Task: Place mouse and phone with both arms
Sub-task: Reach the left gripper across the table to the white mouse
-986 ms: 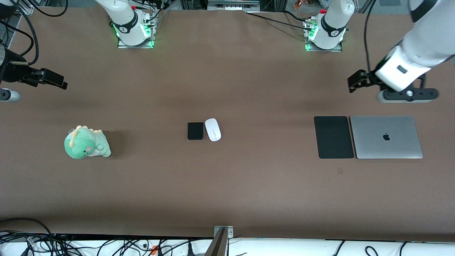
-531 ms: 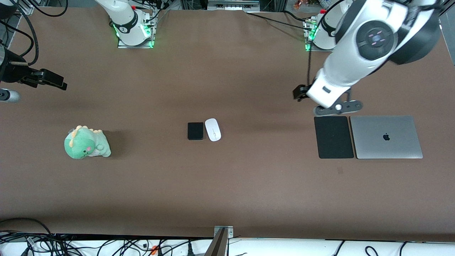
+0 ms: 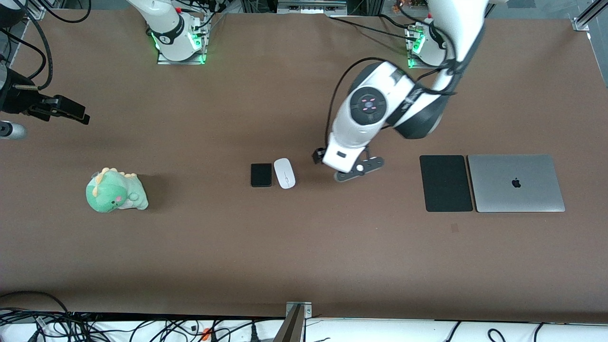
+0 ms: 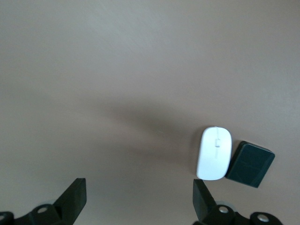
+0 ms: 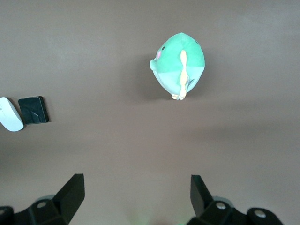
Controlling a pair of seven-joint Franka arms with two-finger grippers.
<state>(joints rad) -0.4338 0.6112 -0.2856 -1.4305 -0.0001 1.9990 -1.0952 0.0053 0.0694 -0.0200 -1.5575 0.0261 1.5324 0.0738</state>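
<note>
The white oval mouse (image 3: 284, 173) and the small black phone (image 3: 261, 175) lie side by side at the table's middle, the mouse toward the left arm's end. My left gripper (image 3: 318, 156) hangs over bare table just beside the mouse, on the side toward the left arm's end. In the left wrist view the gripper (image 4: 139, 202) is open and empty, with the mouse (image 4: 213, 153) and phone (image 4: 250, 164) off past one finger. My right gripper (image 3: 78, 114) waits over the right arm's end of the table. It is open and empty in the right wrist view (image 5: 136, 197).
A green dinosaur plush (image 3: 116, 191) sits toward the right arm's end and shows in the right wrist view (image 5: 180, 65). A flat black mouse pad (image 3: 445, 183) and a closed silver laptop (image 3: 516, 183) lie side by side toward the left arm's end.
The left arm has swung from over the laptop's end toward the table's middle and lowered beside the mouse. The right arm, mouse and phone have stayed put.
</note>
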